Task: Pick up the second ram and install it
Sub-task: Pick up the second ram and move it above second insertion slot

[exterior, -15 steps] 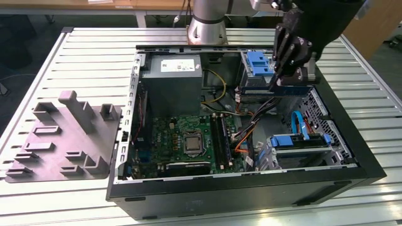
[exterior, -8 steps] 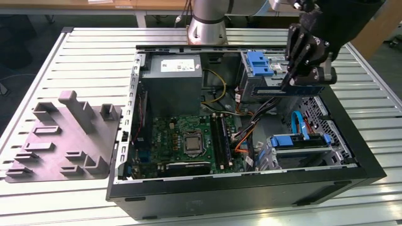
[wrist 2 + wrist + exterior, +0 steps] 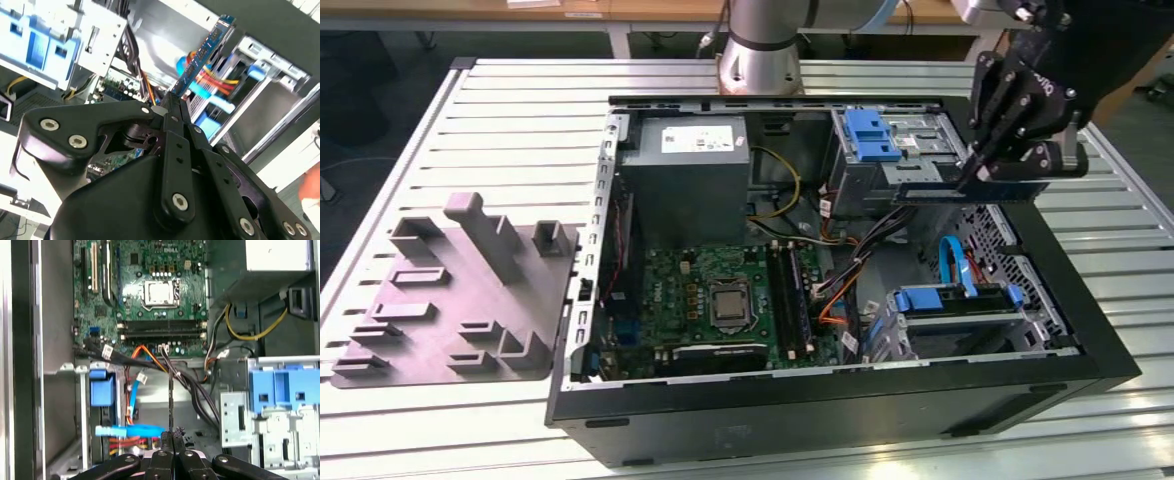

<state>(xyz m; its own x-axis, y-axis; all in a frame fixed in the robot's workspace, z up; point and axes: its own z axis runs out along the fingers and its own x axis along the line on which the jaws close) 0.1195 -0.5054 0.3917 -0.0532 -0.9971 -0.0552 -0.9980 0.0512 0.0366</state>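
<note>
Here, gripper point(image 3: 977, 183) raised above the open computer case point(image 3: 854, 405), over the case's drive-bay corner, fingers pressed together and pinching the second ram point(image 3: 927, 195). Stick held level in the exterior view, clear of everything inside the case.

In the second wrist view, gripper point(image 3: 170, 106) clamped on the dark lower part of the second ram point(image 3: 202, 52), with the bluish board and its row of chips reaching out beyond the fingertips over the case's interior.

In the first wrist view, second ram point(image 3: 171, 400) seen edge-on as a thin dark line rising from the gripper point(image 3: 171, 432), with the case floor behind it.

Inside the case:
- Green motherboard point(image 3: 707, 290) flat on the case floor, with the processor socket point(image 3: 724, 303) near its middle.
- Long dark memory slots point(image 3: 162, 330) just beside the socket, well apart from the held stick.
- Grey power supply point(image 3: 683, 170) in the case corner nearest the arm's base point(image 3: 761, 50).
- Bright blue drive-bay bracket point(image 3: 870, 135) at the case's upper edge, near the gripper.

Outside the case, on the exterior view's left of it, grey moulded fixture tray point(image 3: 454, 300) lying on the slatted metal table point(image 3: 520, 100) that also bears the case.
</note>
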